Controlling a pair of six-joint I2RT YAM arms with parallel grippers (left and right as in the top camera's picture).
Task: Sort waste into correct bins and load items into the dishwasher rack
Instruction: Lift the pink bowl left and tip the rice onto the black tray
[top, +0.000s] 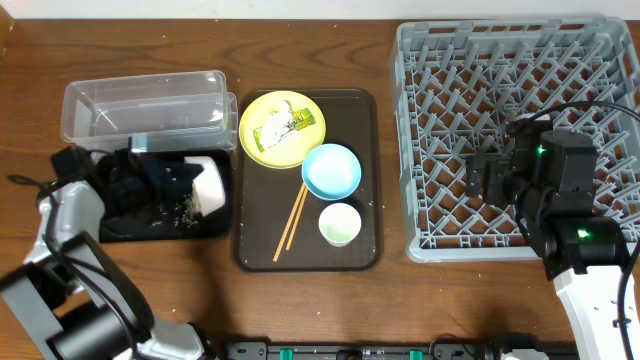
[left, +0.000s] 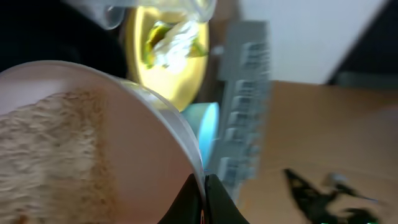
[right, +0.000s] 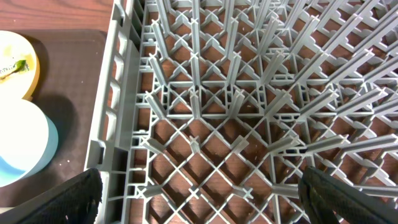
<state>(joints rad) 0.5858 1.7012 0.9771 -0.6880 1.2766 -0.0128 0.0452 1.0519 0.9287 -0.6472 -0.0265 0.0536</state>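
Observation:
My left gripper (top: 190, 185) is shut on the rim of the white bowl (top: 209, 184) and holds it tipped on its side over the black tray (top: 120, 228). Loose rice grains (top: 186, 208) lie on that tray. In the left wrist view the fingers (left: 203, 190) pinch the bowl's rim (left: 168, 124). The yellow plate (top: 262, 145) carries the green-and-white wrapper (top: 283, 124). The light blue bowl (top: 331, 170), small cup (top: 339, 224) and chopsticks (top: 293, 220) lie on the brown tray (top: 258, 240). My right gripper (top: 487, 178) is open and empty above the grey rack (top: 520, 90), as the right wrist view (right: 202, 193) shows.
The clear tub (top: 140, 105) stands behind the black tray at the far left. The rack's upright pegs (right: 217, 93) fill the space under my right gripper. The blue bowl (right: 25, 149) and plate (right: 18, 62) sit just left of the rack wall.

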